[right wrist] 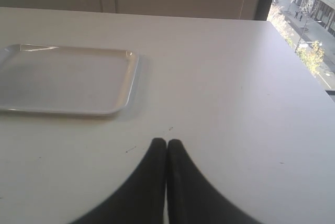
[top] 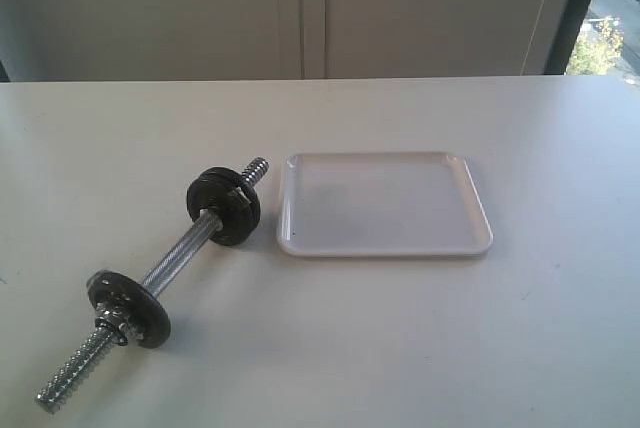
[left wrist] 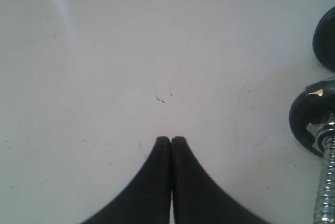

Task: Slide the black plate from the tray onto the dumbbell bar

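While the left gripper (left wrist: 171, 140) hangs pressed shut, holding nothing, above the desk (left wrist: 131, 51), the dumbbell bar (top: 180, 258) lies slantwise at the left with a greyer disc (top: 128, 306) near its close end. The black plate (top: 228, 210) sits on the bar's far end, just beside the tray (top: 385, 250). Rightward, the right gripper (right wrist: 166, 143) is likewise closed tight and empty.

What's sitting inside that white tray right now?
Nothing shows in the tray: its floor is bare in both views. The dark discs sit on the dumbbell bar beside it. The table beneath is visible.
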Tool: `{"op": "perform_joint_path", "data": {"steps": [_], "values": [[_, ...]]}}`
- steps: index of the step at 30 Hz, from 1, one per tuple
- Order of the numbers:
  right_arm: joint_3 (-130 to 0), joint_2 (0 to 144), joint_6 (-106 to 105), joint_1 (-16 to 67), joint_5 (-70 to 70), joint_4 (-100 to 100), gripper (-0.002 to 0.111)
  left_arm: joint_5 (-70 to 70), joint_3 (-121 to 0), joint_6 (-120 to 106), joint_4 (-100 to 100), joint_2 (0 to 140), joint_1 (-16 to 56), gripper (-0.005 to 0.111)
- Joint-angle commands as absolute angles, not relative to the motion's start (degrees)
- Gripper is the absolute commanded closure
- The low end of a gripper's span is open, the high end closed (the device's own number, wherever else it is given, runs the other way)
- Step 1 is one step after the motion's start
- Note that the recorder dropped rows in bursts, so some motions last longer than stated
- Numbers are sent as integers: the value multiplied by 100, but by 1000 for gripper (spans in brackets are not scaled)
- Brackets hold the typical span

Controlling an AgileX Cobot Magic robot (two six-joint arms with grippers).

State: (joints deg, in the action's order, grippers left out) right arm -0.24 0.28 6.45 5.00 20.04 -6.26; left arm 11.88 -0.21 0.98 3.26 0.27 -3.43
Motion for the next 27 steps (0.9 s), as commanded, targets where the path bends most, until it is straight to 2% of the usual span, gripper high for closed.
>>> {"op": "perform_joint_path", "data": {"steps": [1,27], "values": [[0,0,647,450,1998,-648,108,1166,0,131,336,0,-315,107],[0,0,647,450,1998,-648,108,1166,0,131,336,0,-152,107]]}}
